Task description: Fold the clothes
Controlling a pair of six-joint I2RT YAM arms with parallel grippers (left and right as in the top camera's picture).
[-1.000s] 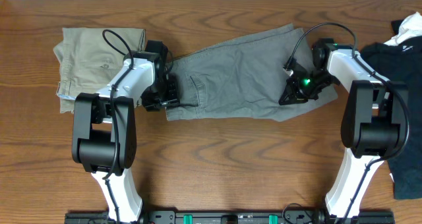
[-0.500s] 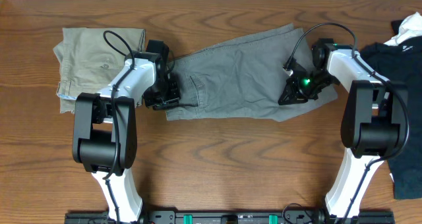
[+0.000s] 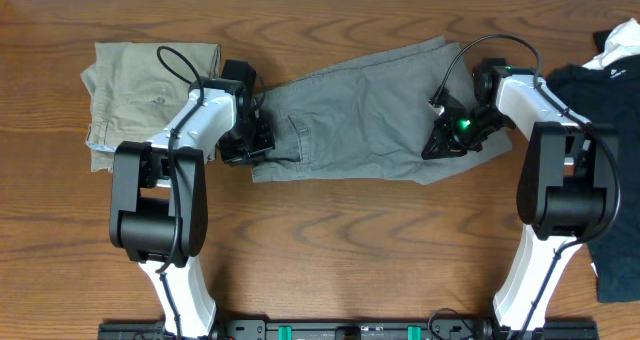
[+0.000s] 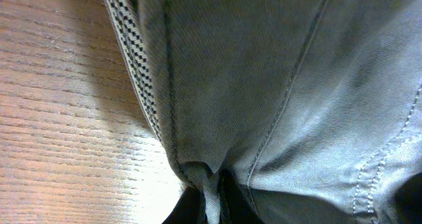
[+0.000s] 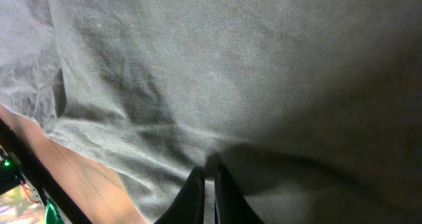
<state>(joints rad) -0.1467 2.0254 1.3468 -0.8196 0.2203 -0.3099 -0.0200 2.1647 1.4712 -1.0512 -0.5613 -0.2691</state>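
The clothes (image 3: pixel 370 115), a mid-grey pair of trousers, lie spread across the middle of the wooden table. My left gripper (image 3: pixel 258 140) sits at their left end, shut on a pinch of the waistband edge (image 4: pixel 210 191), with stitched seams running up the grey cloth (image 4: pixel 277 79). At the right end my right gripper (image 3: pixel 440 145) is shut on a thin fold of the same fabric (image 5: pixel 210 184), and grey cloth (image 5: pixel 250 72) fills most of that view.
Folded khaki-beige trousers (image 3: pixel 140 90) lie at the far left, close behind my left arm. A black garment (image 3: pixel 610 90) with a white piece lies at the right edge. Bare wood (image 3: pixel 350 240) runs along the front.
My left gripper has closed on the waistband edge, and the cloth at that end shifted slightly. The right arm has held still.
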